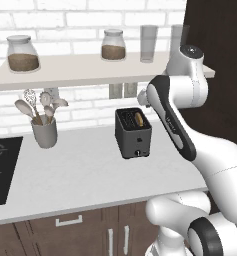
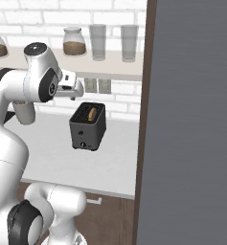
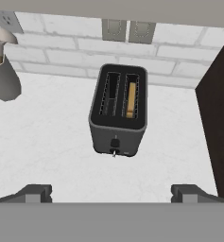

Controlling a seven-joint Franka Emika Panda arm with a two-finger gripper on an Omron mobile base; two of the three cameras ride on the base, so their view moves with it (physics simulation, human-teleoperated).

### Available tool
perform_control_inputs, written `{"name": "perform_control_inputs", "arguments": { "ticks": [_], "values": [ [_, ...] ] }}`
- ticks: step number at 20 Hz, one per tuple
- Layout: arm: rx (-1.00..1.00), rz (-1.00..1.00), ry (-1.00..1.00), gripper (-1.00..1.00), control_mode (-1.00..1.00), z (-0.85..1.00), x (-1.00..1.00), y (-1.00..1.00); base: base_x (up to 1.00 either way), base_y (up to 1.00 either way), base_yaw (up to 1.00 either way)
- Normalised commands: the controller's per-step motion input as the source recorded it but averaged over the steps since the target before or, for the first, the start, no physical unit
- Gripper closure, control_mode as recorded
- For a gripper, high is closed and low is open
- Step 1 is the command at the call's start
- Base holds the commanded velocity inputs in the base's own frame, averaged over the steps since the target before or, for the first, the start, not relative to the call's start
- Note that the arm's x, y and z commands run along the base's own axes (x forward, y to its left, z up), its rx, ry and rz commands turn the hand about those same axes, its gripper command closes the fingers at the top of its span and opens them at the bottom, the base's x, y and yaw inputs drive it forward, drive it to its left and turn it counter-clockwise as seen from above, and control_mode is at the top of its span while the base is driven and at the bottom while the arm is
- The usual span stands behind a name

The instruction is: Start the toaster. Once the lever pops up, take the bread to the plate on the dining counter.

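dark grey toaster (image 3: pixel 118 127), tan bread (image 3: pixel 131 100) (darker crust)

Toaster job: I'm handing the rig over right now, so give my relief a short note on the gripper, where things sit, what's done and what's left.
Gripper: open, empty, hanging above the worktop short of the toaster.
Toaster: on the worktop by the brick wall, narrow face toward the arm, utensil cup to its left.
Bread: standing in the toaster's right-hand slot as the hand view shows it; the other slot is bare.
Lever: on the narrow face, untouched by the fingers.
Done: nothing yet.
Left: press the lever, wait for the pop, lift the bread out, carry it to the plate on the dining counter.
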Motion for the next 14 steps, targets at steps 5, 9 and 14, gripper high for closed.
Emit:
{"name": "perform_control_inputs", "arguments": {
  "ticks": [5, 9, 14],
  "values": [
    [0.00, 0.00, 0.00, -1.00, -1.00, 0.00, 0.00, 0.00, 0.00, 0.00, 0.00],
    [0.00, 0.00, 0.00, -1.00, -1.00, 0.00, 0.00, 0.00, 0.00, 0.00, 0.00],
    [0.00, 0.00, 0.00, -1.00, -1.00, 0.00, 0.00, 0.00, 0.00, 0.00, 0.00]
  ]
}}
